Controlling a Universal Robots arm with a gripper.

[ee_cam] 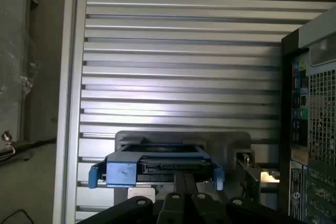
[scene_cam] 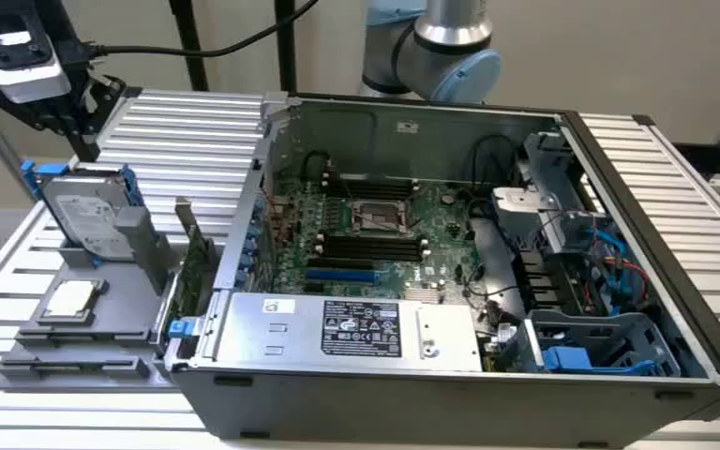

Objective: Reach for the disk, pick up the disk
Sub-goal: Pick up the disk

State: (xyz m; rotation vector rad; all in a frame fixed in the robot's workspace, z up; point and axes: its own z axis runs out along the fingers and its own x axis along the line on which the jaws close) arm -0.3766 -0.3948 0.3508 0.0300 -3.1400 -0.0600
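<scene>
The disk [scene_cam: 90, 217] stands on edge in a grey holder [scene_cam: 97, 323] at the exterior view's left, its silver face and white label showing between blue rails. In the wrist view the disk [ee_cam: 157, 168] is seen edge-on from above, blue carrier ends on both sides. My gripper [scene_cam: 85, 142] hangs just above and slightly behind the disk's top edge without touching it. Its two dark fingers [ee_cam: 179, 183] lie side by side with no gap, so my gripper [ee_cam: 185, 174] is shut and holds nothing.
An open computer case [scene_cam: 660, 234] with a motherboard [scene_cam: 373, 225] takes up the middle and the exterior view's right. A small square chip [scene_cam: 70, 298] lies in the grey tray, and a circuit card [scene_cam: 192, 267] stands beside the disk. All of it rests on a slatted aluminium table [ee_cam: 178, 51].
</scene>
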